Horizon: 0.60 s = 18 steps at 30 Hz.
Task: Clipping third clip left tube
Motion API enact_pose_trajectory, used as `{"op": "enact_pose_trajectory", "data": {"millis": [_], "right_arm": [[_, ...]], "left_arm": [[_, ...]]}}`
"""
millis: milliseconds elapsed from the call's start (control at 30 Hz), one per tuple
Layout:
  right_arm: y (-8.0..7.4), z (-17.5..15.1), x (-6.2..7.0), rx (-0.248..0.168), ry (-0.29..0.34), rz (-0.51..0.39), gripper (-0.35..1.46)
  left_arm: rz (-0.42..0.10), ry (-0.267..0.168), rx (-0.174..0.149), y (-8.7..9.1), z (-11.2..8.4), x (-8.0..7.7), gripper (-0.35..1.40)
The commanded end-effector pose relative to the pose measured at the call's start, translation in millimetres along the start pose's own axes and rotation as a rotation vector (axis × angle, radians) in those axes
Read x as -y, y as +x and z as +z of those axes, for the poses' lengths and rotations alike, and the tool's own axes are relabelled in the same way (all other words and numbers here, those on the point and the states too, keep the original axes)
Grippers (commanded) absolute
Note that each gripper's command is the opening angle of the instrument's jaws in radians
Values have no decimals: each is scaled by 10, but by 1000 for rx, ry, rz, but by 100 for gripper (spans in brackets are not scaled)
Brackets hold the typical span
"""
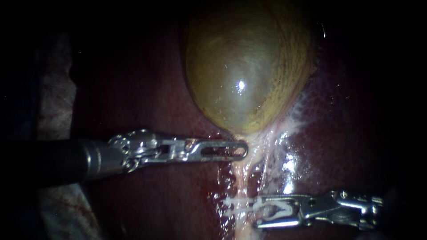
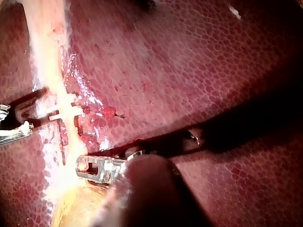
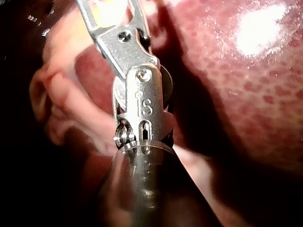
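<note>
2 white clips [image 1: 235, 203] sit across the left tube [image 1: 239, 182] on the liver [image 1: 347, 133], below the gallbladder [image 1: 244, 66]. The right instrument [image 1: 259, 211] pinches the 3rd clip [image 1: 278, 209], which is not closed and lies just beside the tube, so placing and closing it seem left to do. The left instrument [image 1: 243, 151], jaws pressed together, touches the gallbladder's neck.

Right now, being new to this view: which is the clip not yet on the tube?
From the yellow-green gallbladder, follow the pale tube down to the right tool. The clip is the white V held between its jaws, the only white piece framed by metal rather than lying across the tube.
</note>
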Motion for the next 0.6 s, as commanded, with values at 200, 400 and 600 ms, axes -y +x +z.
{"op": "enact_pose_trajectory", "data": {"millis": [200,400,600], "right_arm": [[0,3,-3,-3,-2,-1,36],[-1,3,-5,-3,-2,-1,36],[-1,-1,-7,-1,0,0,34]], "left_arm": [[-9,-7,9,-3,-9,-19,-35],[-11,-10,12,-11,-16,-31,-35],[-12,-12,16,-18,-25,-37,-35]]}}
